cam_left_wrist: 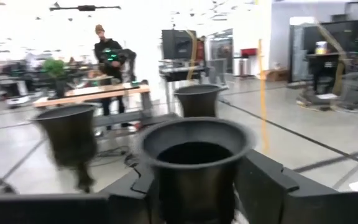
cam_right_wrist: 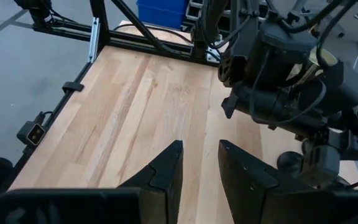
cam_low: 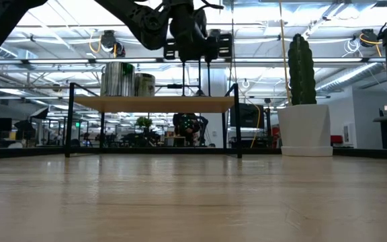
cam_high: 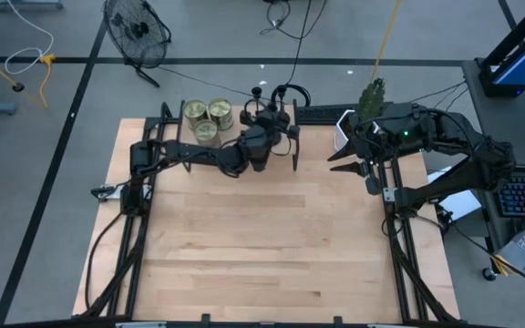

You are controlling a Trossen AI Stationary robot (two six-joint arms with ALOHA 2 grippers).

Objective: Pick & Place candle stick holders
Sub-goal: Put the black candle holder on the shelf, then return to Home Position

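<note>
Black holder cup between left-wrist fingers

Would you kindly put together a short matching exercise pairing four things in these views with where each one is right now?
Things:
1. left gripper
2. right gripper
3. gold tins
4. cactus

Places:
A. standing in a white pot
B. grouped at the raised shelf's left end
C. over the shelf, around a candle stick holder
D. waiting above the bare table's right side

Pairs: 1-C, 2-D, 3-B, 4-A
</note>
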